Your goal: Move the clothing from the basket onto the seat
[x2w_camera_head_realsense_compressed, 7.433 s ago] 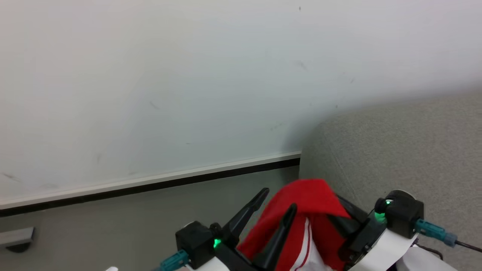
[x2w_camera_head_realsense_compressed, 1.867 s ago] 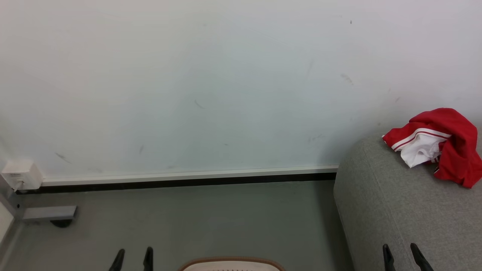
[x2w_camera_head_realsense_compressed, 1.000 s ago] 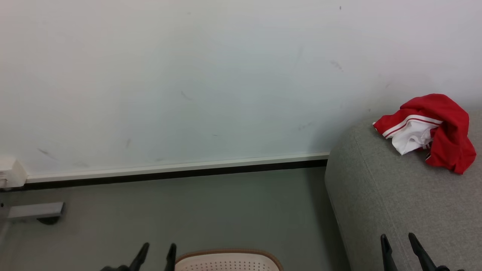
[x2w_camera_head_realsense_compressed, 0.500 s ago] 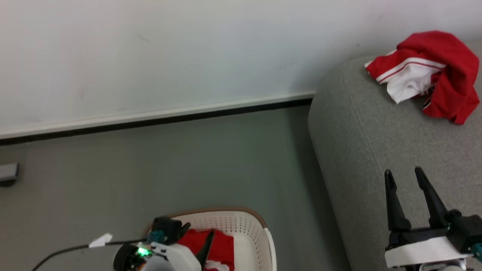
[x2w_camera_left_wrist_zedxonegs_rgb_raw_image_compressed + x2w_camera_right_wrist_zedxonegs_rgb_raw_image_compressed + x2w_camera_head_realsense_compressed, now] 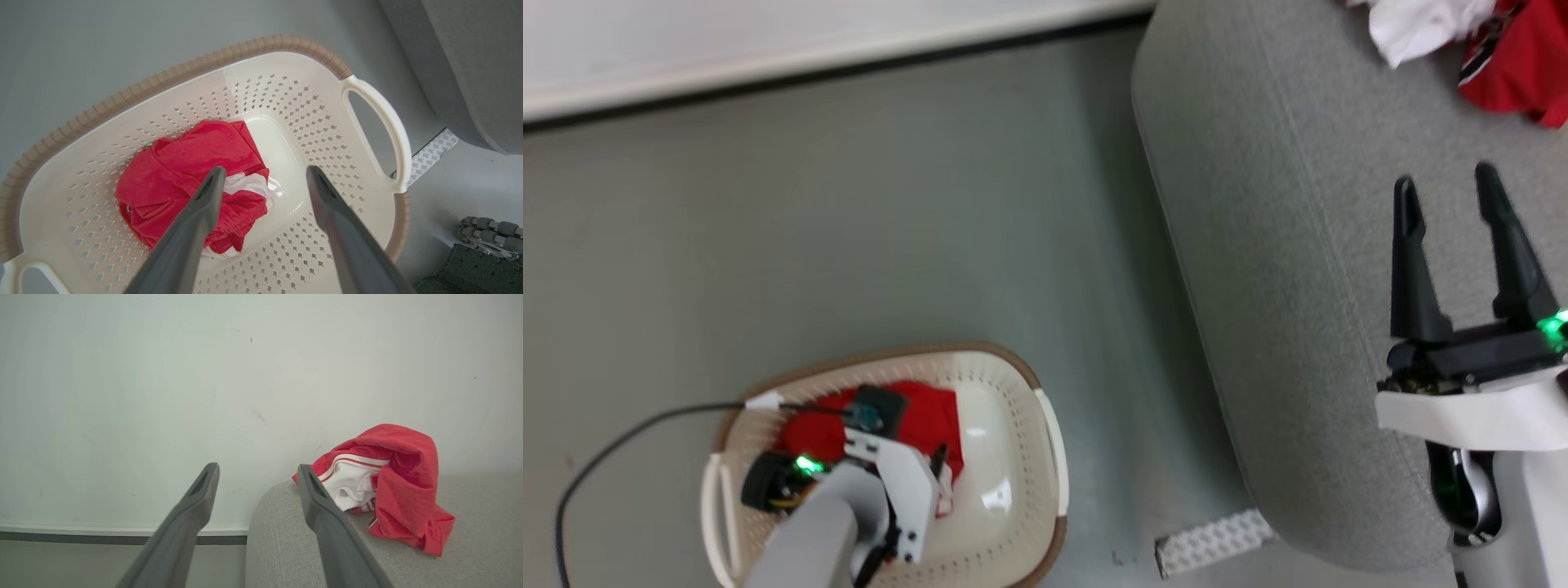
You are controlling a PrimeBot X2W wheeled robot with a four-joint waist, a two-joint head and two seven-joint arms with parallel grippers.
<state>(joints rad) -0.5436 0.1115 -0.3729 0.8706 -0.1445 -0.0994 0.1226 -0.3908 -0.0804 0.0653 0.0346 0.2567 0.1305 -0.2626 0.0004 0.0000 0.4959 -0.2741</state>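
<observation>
The left gripper (image 5: 265, 171), spread and empty, is held over the basket (image 5: 245, 49), the clothing (image 5: 184, 163) lying under one finger; the right gripper (image 5: 1445, 180), likewise spread, is seen well apart

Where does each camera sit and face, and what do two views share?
Head view: high, looking down at basket, seat, left forearm, open right gripper.
Left wrist view: above the basket, looking down past the open left gripper at red clothing.
Right wrist view: over the seat, facing the wall and heaped clothing, past its fingers.
Shared: head and left wrist views show the basket.
</observation>
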